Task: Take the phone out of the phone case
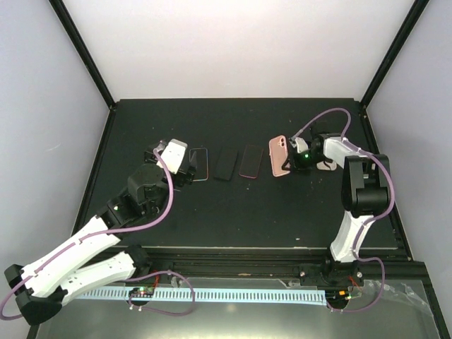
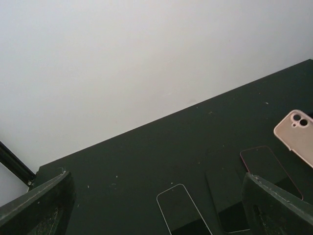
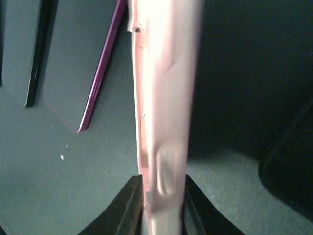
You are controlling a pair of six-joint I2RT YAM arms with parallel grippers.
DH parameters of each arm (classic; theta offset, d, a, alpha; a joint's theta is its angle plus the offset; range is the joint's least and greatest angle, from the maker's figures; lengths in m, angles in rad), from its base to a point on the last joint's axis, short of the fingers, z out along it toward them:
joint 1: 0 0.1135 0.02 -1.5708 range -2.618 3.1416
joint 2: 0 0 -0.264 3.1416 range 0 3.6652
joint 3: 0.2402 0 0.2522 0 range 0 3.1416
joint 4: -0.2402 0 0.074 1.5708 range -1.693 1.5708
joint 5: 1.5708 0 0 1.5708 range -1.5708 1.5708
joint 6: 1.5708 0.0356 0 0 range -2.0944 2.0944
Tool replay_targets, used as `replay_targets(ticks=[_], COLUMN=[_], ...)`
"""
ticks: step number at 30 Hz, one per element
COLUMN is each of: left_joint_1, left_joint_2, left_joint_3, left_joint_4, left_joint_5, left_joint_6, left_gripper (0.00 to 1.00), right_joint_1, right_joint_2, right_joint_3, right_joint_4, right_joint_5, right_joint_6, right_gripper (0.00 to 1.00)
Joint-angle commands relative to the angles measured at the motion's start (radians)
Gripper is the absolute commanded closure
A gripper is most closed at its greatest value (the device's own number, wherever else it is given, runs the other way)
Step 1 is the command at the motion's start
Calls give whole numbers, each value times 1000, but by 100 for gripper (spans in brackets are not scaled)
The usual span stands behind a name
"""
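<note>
The pink phone case (image 1: 280,155) sits at the right end of a row of phones, with its back and camera lenses facing the camera; it also shows in the left wrist view (image 2: 296,134). My right gripper (image 1: 294,159) is shut on the case's long right edge. In the right wrist view the case (image 3: 164,88) stands edge-on between my fingers (image 3: 128,205), with a side button showing. The phone inside is hidden. My left gripper (image 1: 186,168) is open and empty, well above the table, short of the white-rimmed phone (image 1: 200,164), its fingers (image 2: 39,205) spread wide.
Three bare phones lie side by side: the white-rimmed one (image 2: 182,210), a black one (image 1: 226,164) (image 2: 226,196), and a red-rimmed one (image 1: 251,161) (image 2: 266,166) (image 3: 73,63). The black mat (image 1: 240,212) ends at black frame posts and white walls.
</note>
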State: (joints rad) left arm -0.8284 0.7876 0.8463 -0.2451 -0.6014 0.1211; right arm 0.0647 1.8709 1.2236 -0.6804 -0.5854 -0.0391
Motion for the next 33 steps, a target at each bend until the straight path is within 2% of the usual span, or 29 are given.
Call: replay_targets(ticks=[1, 4, 6, 16, 21, 25, 28, 33], left_joint_1=[3, 3, 3, 3, 2, 4, 4, 6], left_joint_2=[4, 16, 23, 43, 62, 73, 67, 86], left_joint_3=[15, 19, 21, 9, -6, -18, -30, -38], left_joint_4=[18, 14, 11, 23, 38, 57, 75, 94], left_joint_5=[3, 28, 36, 36, 17, -74, -87, -173], left_joint_6=[14, 13, 14, 24, 40, 47, 53, 28], left_gripper=[6, 6, 6, 6, 4, 1, 1, 1], right_joint_1=[-6, -7, -9, -32, -34, -33, -34, -33], right_joint_2=[47, 22, -19, -282, -511, -684, -790, -952], right_joint_3=[65, 48, 22, -142, -219, -257, -264, -282], right_joint_4=[-15, -16, -13, -1, 30, 51, 45, 58], right_joint_5=[18, 55, 71, 63, 43, 49, 55, 84], right_joint_6=[52, 56, 52, -18, -56, -78, -66, -59], right_gripper=[76, 66, 63, 63, 64, 63, 59, 46])
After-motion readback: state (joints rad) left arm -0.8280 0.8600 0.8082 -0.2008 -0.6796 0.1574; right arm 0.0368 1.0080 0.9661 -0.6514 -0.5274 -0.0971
